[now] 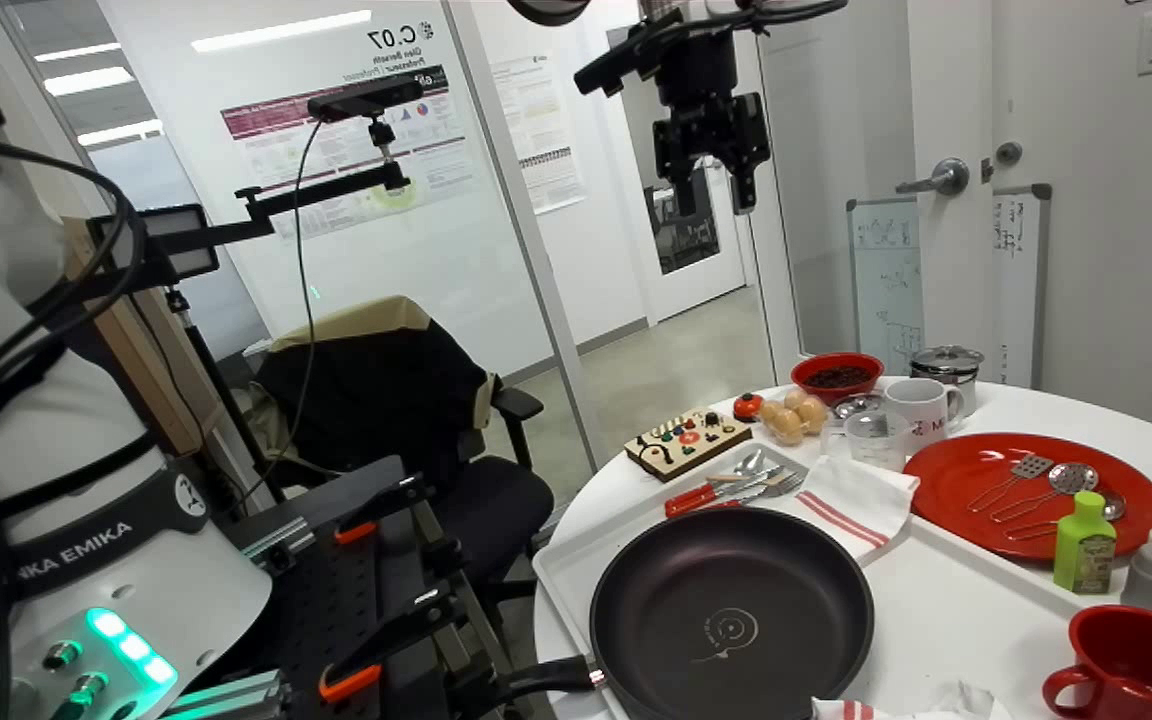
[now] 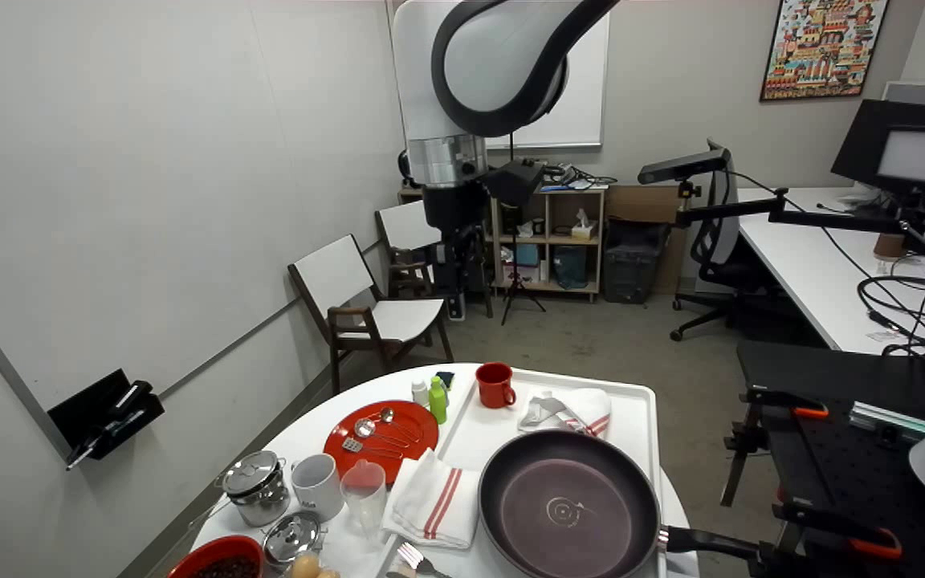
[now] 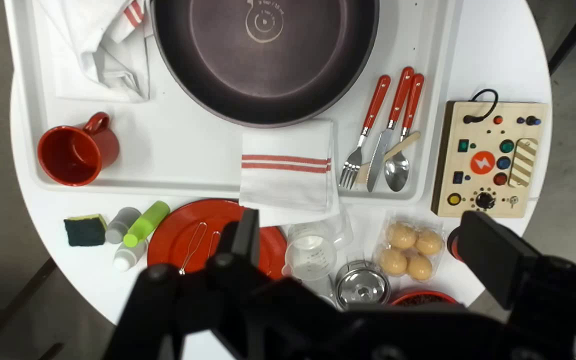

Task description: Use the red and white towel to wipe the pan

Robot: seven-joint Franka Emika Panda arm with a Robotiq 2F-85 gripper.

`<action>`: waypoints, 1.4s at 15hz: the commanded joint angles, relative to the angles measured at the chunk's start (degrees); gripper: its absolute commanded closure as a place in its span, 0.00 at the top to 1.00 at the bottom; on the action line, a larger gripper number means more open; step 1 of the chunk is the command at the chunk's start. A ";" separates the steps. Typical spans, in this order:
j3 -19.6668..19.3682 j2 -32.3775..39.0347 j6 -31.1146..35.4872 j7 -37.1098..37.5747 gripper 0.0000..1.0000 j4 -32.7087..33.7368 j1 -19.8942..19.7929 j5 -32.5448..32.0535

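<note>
The black pan (image 3: 268,65) rests on a white tray, its handle (image 2: 711,543) reaching out past the tray's edge. Two white cloths with red stripes lie beside it. A folded red and white towel (image 3: 288,187) sits against the pan's rim, across the tray's edge, and shows in both exterior views (image 1: 861,500) (image 2: 437,502). A crumpled towel (image 3: 98,55) lies on the pan's other side, partly cut off in an exterior view (image 1: 911,710). High above the table hangs my gripper (image 1: 716,203), its jaws wide apart and nothing held between them.
On the tray (image 3: 183,150) are a red mug (image 3: 78,150) and red-handled cutlery (image 3: 393,125). Around it stand a red plate (image 3: 178,230), a green bottle (image 3: 148,222), a measuring cup (image 3: 310,257), eggs (image 3: 410,250), a lidded pot (image 1: 948,368), a red bowl (image 1: 836,370) and a button board (image 3: 490,160).
</note>
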 commanded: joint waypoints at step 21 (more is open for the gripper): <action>-2.67 27.70 0.55 0.41 1.00 22.83 0.07 -3.62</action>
